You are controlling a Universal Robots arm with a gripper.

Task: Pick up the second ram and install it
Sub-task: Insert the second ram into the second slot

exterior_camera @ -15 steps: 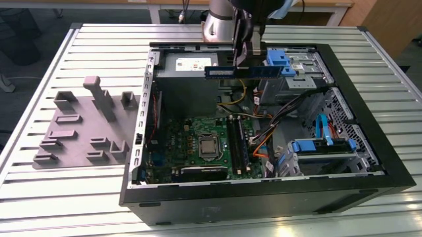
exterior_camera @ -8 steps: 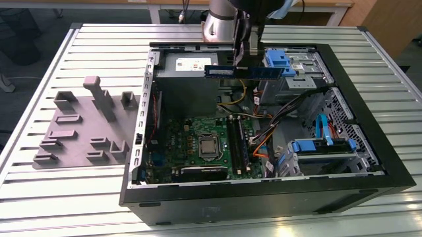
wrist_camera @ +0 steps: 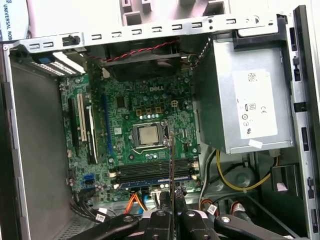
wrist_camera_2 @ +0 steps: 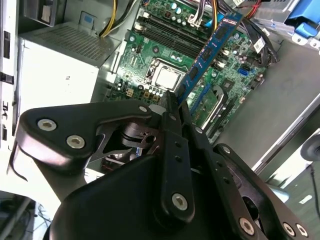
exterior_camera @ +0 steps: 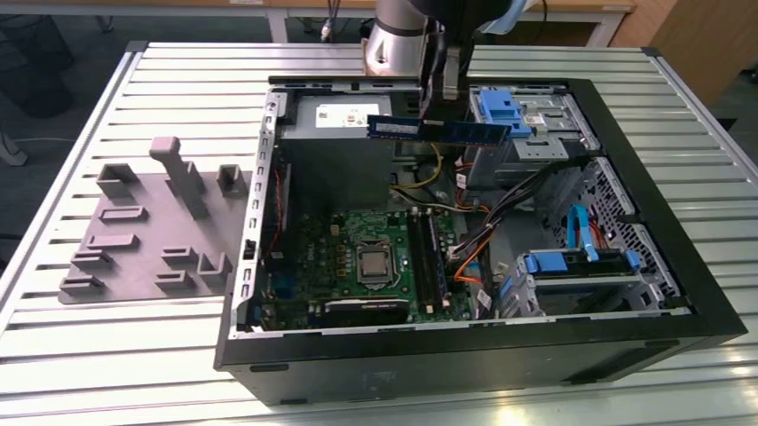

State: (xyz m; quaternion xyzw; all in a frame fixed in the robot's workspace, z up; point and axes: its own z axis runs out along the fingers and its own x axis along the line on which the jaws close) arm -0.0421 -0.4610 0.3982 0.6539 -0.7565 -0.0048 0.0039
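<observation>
A: Gripper pinches the ram mid-length, level, above the open case.
B: Advice: keep it parallel to the slots, seat both ends evenly.

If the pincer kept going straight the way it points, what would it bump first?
Probably the black memory slots on the green board, and the memory stick that the pincer holds would touch first. Depth is unclear.

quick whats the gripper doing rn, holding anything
Gripper: shut on the second ram, up in the air over the open computer case.
</observation>
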